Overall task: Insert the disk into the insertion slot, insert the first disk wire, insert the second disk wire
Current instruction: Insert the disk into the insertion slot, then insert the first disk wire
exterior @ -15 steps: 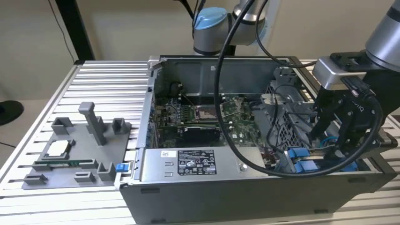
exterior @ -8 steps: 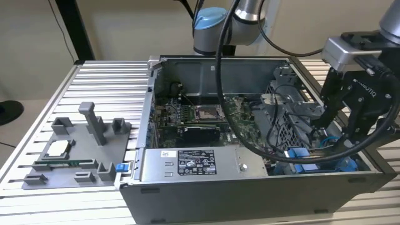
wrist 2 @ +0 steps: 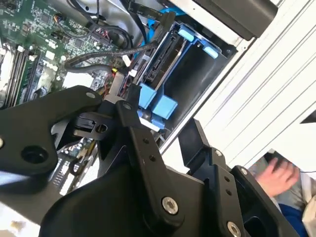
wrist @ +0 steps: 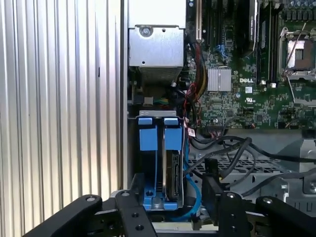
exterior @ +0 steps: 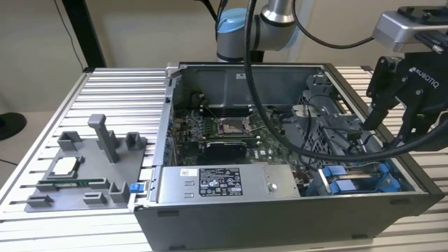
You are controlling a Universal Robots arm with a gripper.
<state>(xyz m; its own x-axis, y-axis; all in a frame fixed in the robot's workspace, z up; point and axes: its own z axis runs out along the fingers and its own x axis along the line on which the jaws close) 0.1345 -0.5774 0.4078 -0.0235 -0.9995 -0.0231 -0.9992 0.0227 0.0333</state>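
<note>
The disk [wrist: 173, 177] stands edge-on in the insertion slot [wrist: 157, 197], held in its blue carrier [wrist: 173, 134], with a second blue carrier [wrist: 147, 134] beside it. In the exterior view the slot's blue rails [exterior: 350, 181] sit at the case's front right corner. My gripper [wrist: 170, 210] hangs open just above the disk, one black finger [wrist: 129, 213] on each side, with nothing held. It also shows in the second wrist view [wrist 2: 160, 123] and the exterior view [exterior: 388, 131]. Black wires [wrist: 232, 155] and a blue wire [wrist: 191, 200] lie next to the disk; whether they are plugged in I cannot tell.
The open case holds a green motherboard [exterior: 224, 131] and a grey labelled power-supply box [exterior: 213, 184]. A grey fixture plate [exterior: 84, 168] with small parts lies on the slatted table [exterior: 42, 121] at the exterior view's left. A person's hand [wrist 2: 279, 173] is beyond the table edge.
</note>
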